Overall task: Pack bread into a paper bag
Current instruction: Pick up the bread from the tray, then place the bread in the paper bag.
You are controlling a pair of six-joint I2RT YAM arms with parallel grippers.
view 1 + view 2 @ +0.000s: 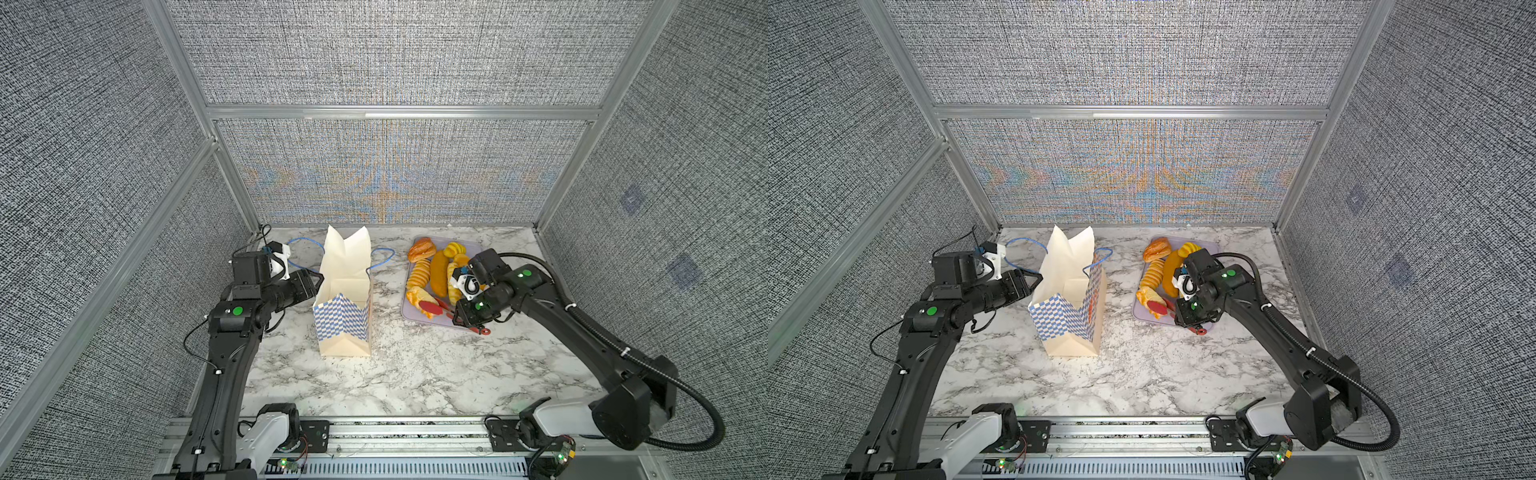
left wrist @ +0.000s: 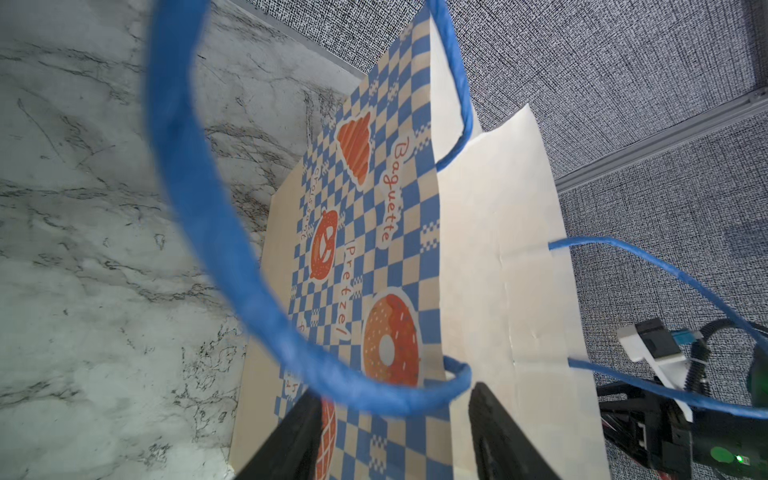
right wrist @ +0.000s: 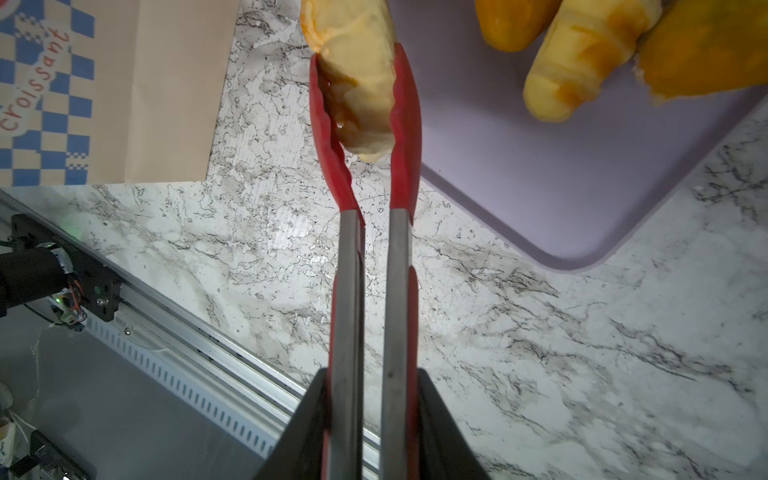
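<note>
One roll (image 3: 357, 83) was pinched in tongs (image 3: 365, 166) clamped by the right gripper (image 3: 370, 374), at the edge of the tray (image 3: 582, 187); the left gripper (image 1: 311, 282) gaped beside the upright paper bag (image 1: 345, 291). Next, likely: carry it to the bag's mouth.

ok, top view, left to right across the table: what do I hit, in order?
left claw → paper bag → tray with the bread
</note>
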